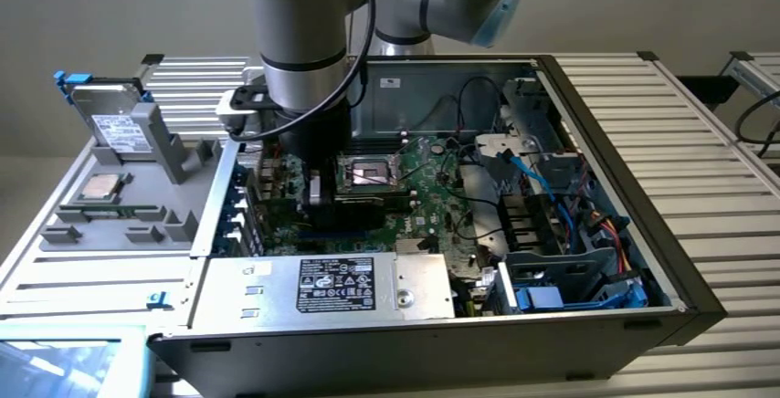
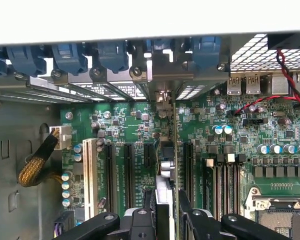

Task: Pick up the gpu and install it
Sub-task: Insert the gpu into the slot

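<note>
Items counted: one arm, one gripper (image 2: 165, 196) with two fingers (image 2: 148, 206), and one gpu (image 2: 166, 167).

The gripper is noted inside the open computer case (image 1: 594, 110), lowered over the motherboard (image 2: 270, 130). Its jaws are partly drawn together and are clamped on the gpu, one finger pressed to each face of the card.

The gpu is held upright and is seen edge-on in the wrist view. It stands over the row of expansion slots, between a short black slot and the next long black slot. Its far end is directed at the rear slot openings of the case, where a row of blue clips (image 2: 70, 57) is recorded. Whether the card's edge is seated in a slot cannot be told.

One white slot (image 2: 88, 172) is observed further along the same row, well apart from the card.

In the exterior view, one processor socket (image 1: 369, 174) is noted just beside the gripper, and one labelled power supply (image 1: 342, 284) nearer the camera.

Outside the case, on the exterior view's left, one grey tray (image 1: 122, 229) is recorded. It carries one hard drive (image 1: 119, 129) stood upright and one processor chip (image 1: 98, 188) laid flat.
</note>
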